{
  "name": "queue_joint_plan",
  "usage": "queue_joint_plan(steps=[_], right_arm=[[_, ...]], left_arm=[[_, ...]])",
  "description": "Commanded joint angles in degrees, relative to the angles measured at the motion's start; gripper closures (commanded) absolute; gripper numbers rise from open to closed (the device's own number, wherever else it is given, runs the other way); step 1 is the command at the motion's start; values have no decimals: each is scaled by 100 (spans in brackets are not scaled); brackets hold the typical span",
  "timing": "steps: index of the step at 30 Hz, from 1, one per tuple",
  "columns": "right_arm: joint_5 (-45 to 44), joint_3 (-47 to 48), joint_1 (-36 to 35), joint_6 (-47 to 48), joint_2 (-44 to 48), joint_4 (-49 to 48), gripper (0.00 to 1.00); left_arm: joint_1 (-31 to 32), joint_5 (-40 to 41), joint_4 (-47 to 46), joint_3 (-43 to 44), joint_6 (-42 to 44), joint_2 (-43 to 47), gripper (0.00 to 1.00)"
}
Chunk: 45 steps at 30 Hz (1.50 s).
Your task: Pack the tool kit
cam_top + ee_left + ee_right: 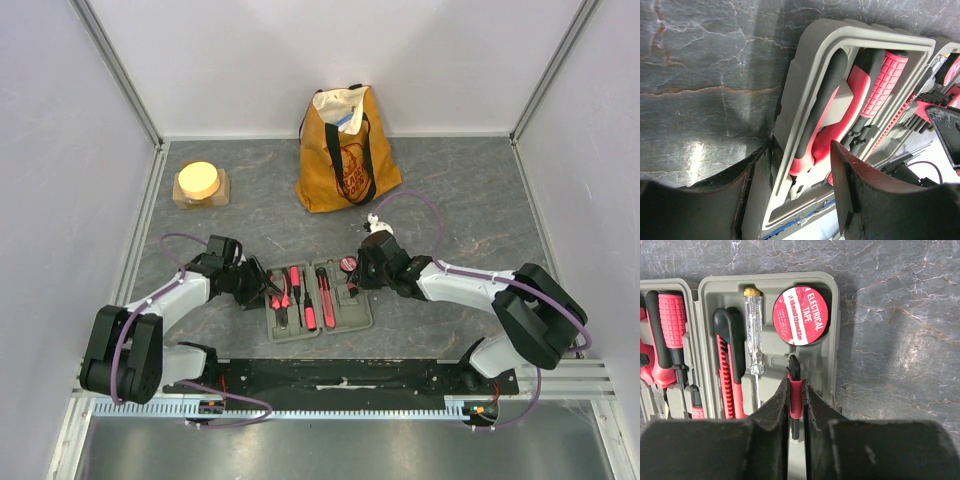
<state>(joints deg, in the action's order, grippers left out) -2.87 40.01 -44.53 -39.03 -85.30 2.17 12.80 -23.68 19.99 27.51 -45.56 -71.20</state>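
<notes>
Grey marbled bench (450,200). My right gripper (796,386) pinches small red tool (796,402) in tool kit case (320,300), beside tape roll (801,315); seat flat, then release. Left gripper (800,150) open astride case's left rim.

The top external camera sits high behind the arm bases at the near edge of the table (470,190), looking down over all of it. Each wrist camera looks down from close by past its own fingers: the left gripper (797,150) frames the left half of the tool kit (810,65), and the right gripper (796,385) frames the right half and a slim red tool (795,402). Both wrist views share the ribbed red screwdriver (672,320).
</notes>
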Motion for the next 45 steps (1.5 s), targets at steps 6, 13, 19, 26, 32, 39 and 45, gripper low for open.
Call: queue_joint_plan(steps=[6, 13, 19, 26, 32, 39, 45], right_arm=[[-670, 472, -82, -114, -48, 1082, 55], [-1039, 1096, -82, -96, -83, 1759, 45], [-1259, 1510, -91, -88, -154, 2348, 46], [-1119, 1519, -117, 0, -277, 2323, 67], [-1110, 1545, -222, 62, -584, 2305, 72], [-1215, 1510, -275, 18, -927, 2384, 78], [-1295, 1501, -380, 35, -1138, 2551, 82]], left_arm=[[3, -75, -92, 150, -67, -148, 44], [3, -93, -109, 185, -41, -272, 44], [4, -110, -136, 202, -41, -298, 44], [3, -137, -153, 220, 3, -289, 44], [4, -163, -171, 211, 21, -342, 44], [4, -172, -179, 202, 47, -368, 44], [3, -189, -188, 194, 56, -386, 44]])
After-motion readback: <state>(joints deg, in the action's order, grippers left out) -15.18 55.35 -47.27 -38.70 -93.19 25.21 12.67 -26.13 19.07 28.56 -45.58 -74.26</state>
